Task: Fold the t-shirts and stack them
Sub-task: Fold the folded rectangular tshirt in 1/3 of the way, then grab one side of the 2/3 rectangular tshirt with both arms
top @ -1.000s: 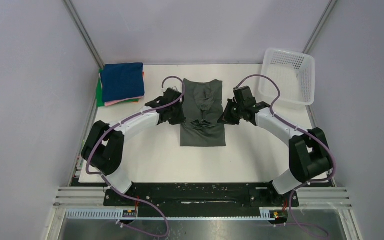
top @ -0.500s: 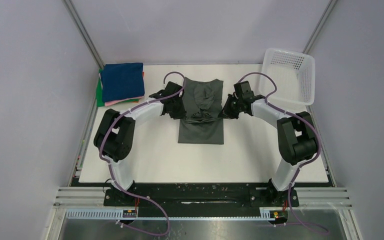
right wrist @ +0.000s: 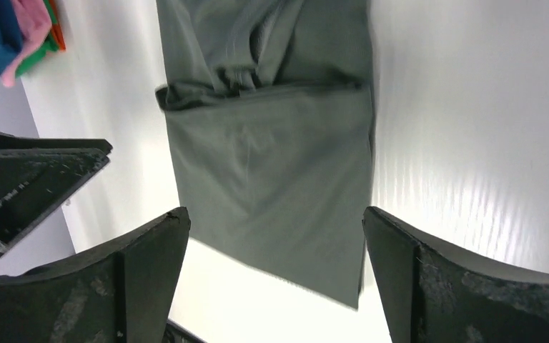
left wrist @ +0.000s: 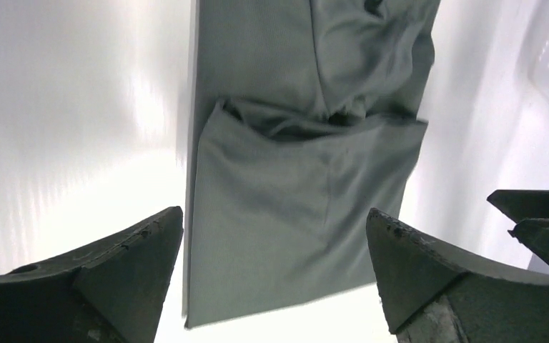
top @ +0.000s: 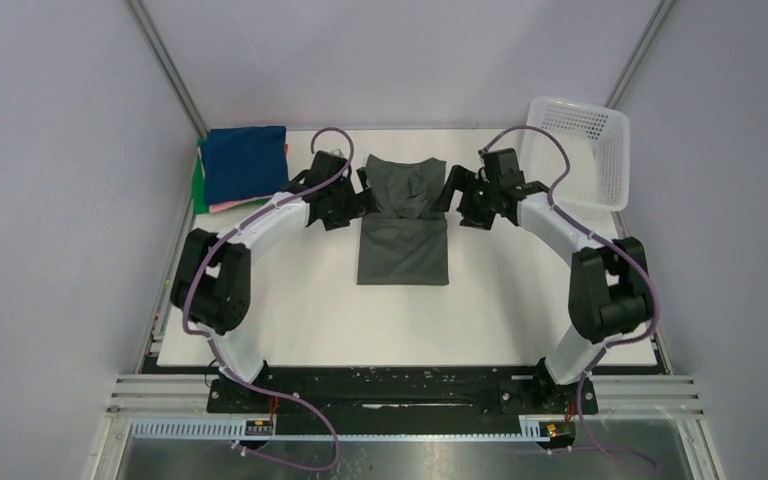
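The dark grey-green t-shirt (top: 403,240) lies flat mid-table, its lower half folded up over the body and the collar end (top: 405,180) bare at the far side. My left gripper (top: 364,197) hovers open at the shirt's left edge, nothing between its fingers (left wrist: 125,261). My right gripper (top: 453,192) hovers open at the right edge, also holding nothing. Both wrist views look down on the folded panel (left wrist: 293,207) (right wrist: 279,164) from above. A stack of folded t-shirts (top: 243,165), navy blue on top with pink, orange and green under it, sits at the far left.
A white plastic mesh basket (top: 600,175) stands at the far right corner. Grey walls and metal posts close in the table's sides and back. The bare white tabletop (top: 400,320) stretches from the shirt to the arm bases.
Both grippers have gone from shut on the shirt's cloth to open, letting it go, and drew back toward the far side. The bunched fold now lies flat.
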